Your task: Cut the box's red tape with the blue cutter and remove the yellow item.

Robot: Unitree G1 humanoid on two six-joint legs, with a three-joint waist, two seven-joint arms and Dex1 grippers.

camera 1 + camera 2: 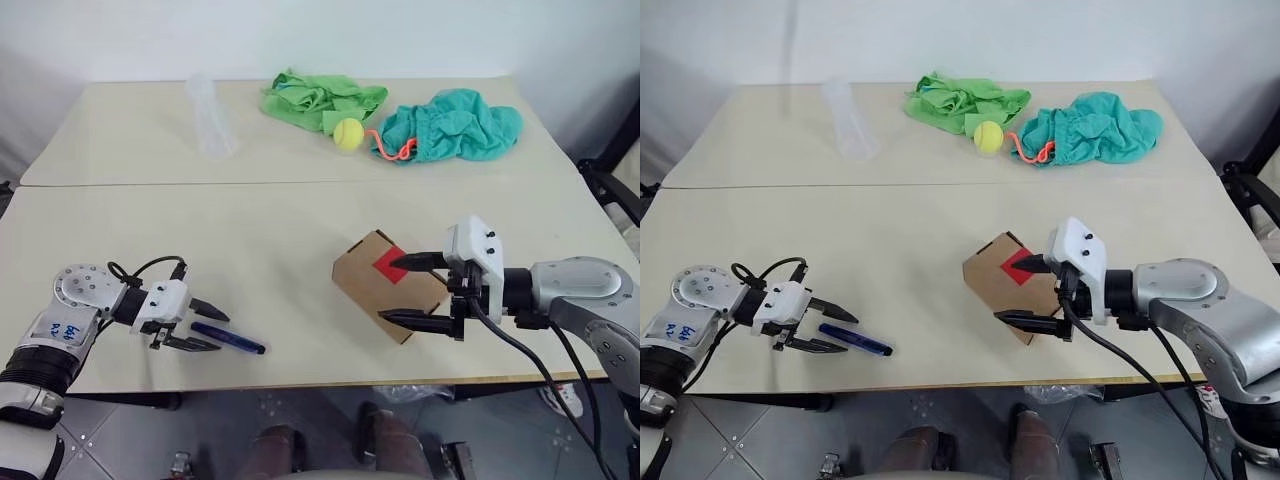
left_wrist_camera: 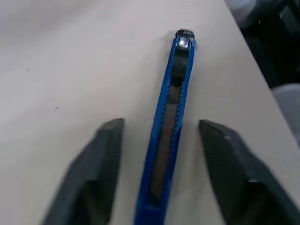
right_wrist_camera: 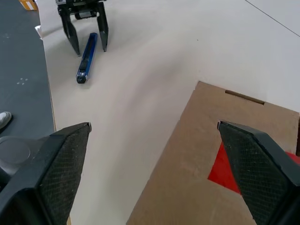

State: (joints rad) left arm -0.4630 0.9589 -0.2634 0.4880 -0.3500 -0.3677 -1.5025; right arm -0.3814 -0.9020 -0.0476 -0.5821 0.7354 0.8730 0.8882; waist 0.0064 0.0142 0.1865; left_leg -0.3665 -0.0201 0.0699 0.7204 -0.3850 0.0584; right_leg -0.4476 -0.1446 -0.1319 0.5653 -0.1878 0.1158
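Note:
The blue cutter (image 1: pixel 235 340) lies flat near the table's front left edge. My left gripper (image 1: pixel 218 332) is low over its near end. One finger stands on each side of the cutter (image 2: pixel 171 117) with a gap on both sides, so it is open. The brown box (image 1: pixel 365 285) sits front right with the red tape (image 1: pixel 388 265) on its top face. My right gripper (image 1: pixel 387 290) is open wide at the box's right end, with its upper finger reaching over the tape (image 3: pixel 225 171). The yellow item is hidden.
At the back of the table lie a green cloth (image 1: pixel 320 100), a teal cloth (image 1: pixel 455 125), a tennis ball (image 1: pixel 348 133) and an orange-red cord (image 1: pixel 392 150). A clear plastic cup (image 1: pixel 210 115) stands back left. The table's front edge (image 1: pixel 300 385) runs just below the cutter.

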